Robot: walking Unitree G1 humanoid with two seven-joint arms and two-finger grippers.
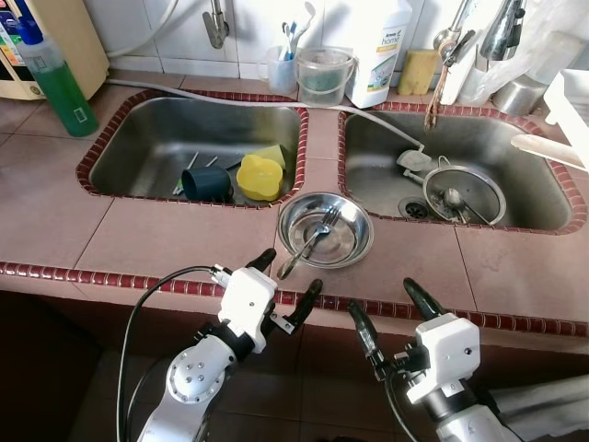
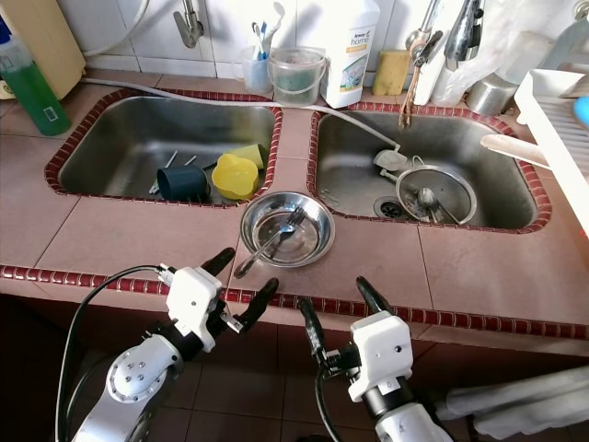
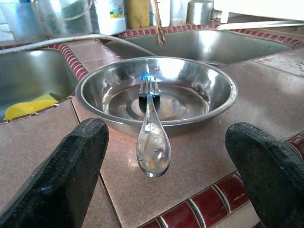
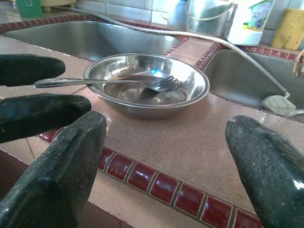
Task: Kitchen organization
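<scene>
Left gripper (image 1: pixel 283 284) is hanging at the counter's front edge with its fingers spread wide, nothing between them, lined up right on the fork (image 1: pixel 313 241) handle. From the left wrist view the handle tip (image 3: pixel 153 151) sits in the gap between the two pads, not touching either. Right gripper (image 1: pixel 385 315) is a bit lower, at about 4 o'clock from the left one, also spread wide and empty, off the front of the counter (image 1: pixel 147 235).

So the fork: tines are down in the steel bowl (image 1: pixel 354 241), handle leans over the bowl's rim and sticks out toward 7 o'clock, ending near the red tile edging (image 1: pixel 92 276). The bowl is on the tile strip between the two sinks, just in front of the divider.

Left sink (image 1: pixel 129 138) has a dark blue cup (image 1: pixel 204 183) lying on its side, with a yellow cup (image 1: pixel 259 177) right at its 3 o'clock, looks like they're touching. Right sink (image 1: pixel 552 198) has a round metal strainer (image 1: pixel 465 191) lying by the drain.

Along the back, at 12 o'clock from the bowl, there's a clear bucket (image 1: pixel 324 75) and a white detergent bottle (image 1: pixel 379 46) just beside it. Green soap bottle (image 1: pixel 55 81) is way over at 10 o'clock, at the left sink's far corner.
</scene>
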